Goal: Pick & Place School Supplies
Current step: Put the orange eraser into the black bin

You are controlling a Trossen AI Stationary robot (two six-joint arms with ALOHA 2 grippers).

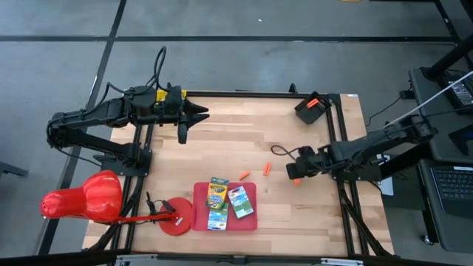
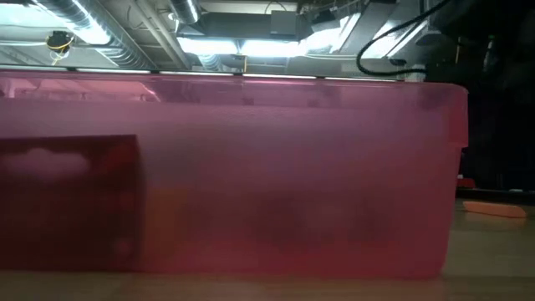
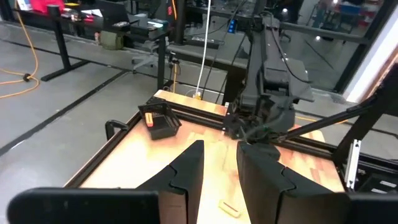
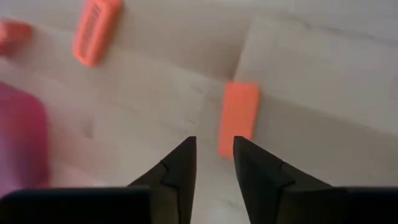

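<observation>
Right gripper [image 4: 212, 158] low over the worktop's right half, fingers narrowly apart, orange stick [image 4: 238, 118] just ahead of its tips, second orange stick [image 4: 96, 28] nearby, crayon box [image 1: 217, 198] and green-white pack [image 1: 241, 202] in red tray [image 1: 199, 192] (near edge), left gripper [image 3: 217, 177] narrowly parted at far-left corner.

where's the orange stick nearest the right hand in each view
High view: the orange stick lies on the table just below the right hand.
Right wrist view: same stick, just ahead of the slightly parted fingers.
Low view: an orange piece at far right may be it; cannot tell.
Left wrist view: not identifiable.
Shared landmark: the red tray.
</observation>
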